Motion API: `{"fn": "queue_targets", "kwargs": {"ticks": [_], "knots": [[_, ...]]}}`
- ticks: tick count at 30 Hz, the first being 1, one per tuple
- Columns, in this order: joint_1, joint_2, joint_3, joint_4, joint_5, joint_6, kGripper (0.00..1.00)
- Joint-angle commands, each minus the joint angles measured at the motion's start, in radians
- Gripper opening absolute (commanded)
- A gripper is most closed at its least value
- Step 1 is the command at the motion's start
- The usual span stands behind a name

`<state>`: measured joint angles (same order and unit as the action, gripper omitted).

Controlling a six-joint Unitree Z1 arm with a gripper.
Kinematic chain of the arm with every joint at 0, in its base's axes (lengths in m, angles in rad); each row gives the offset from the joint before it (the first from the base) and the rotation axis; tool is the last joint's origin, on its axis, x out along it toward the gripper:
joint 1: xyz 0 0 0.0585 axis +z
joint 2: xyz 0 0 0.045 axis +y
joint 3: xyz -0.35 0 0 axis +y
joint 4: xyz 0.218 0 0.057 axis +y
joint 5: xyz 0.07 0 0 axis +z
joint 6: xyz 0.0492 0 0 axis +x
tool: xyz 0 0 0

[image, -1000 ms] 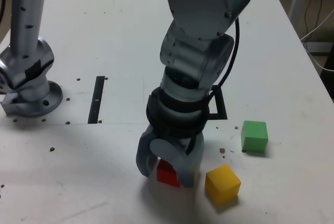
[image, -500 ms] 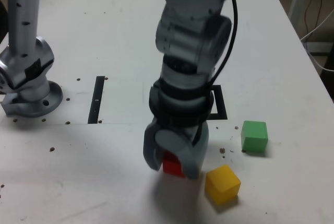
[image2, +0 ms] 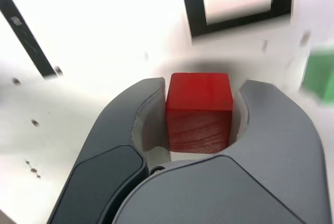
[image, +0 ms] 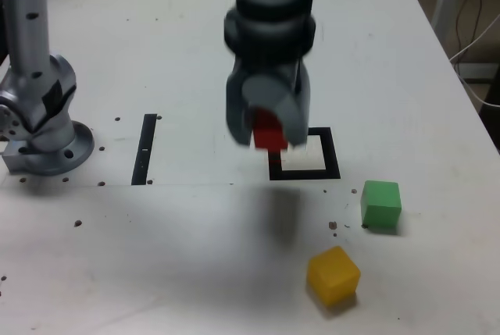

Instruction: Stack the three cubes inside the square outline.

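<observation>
One block, the red cube (image: 270, 130), is clamped in the gripper (image: 268, 128), off the table, just beside the square outline (image: 304, 155). Centre it over the white middle w/ edges squared, lower flat, then release. Green cube (image: 381, 203) & yellow cube (image: 333, 274) wait nearby.

- My arm comes down from the top of the exterior view, its grey wrist section hanging nearly straight down.
- My gripper (image: 268, 133) points downward and hangs clear of the surface below it.
- Its two grey jaws are clamped tight, one on each side of the red cube (image2: 199, 110), which sits deep between them.
- In the wrist view both jaw faces press flat against the cube's sides.
- The arm's base stands at the exterior view's left edge.
</observation>
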<state>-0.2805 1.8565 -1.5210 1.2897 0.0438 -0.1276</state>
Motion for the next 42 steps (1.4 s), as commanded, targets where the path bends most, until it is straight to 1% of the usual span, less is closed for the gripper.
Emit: {"fn": "queue_targets", "kwargs": {"ticks": [1,9,13,19,28,36,42], "knots": [[0.041,-0.010,-0.005,0.002,-0.004,0.028,0.24],[0.114,-0.001,-0.019,0.000,-0.015,0.077,0.24],[0.140,0.031,-0.006,-0.012,-0.027,0.104,0.24],[0.147,0.087,-0.010,-0.040,-0.030,0.119,0.24],[0.170,0.106,-0.001,-0.066,-0.027,0.131,0.24],[0.182,0.170,-0.010,-0.091,-0.032,0.161,0.25],[0.190,0.191,-0.006,-0.103,-0.033,0.169,0.25]]}}
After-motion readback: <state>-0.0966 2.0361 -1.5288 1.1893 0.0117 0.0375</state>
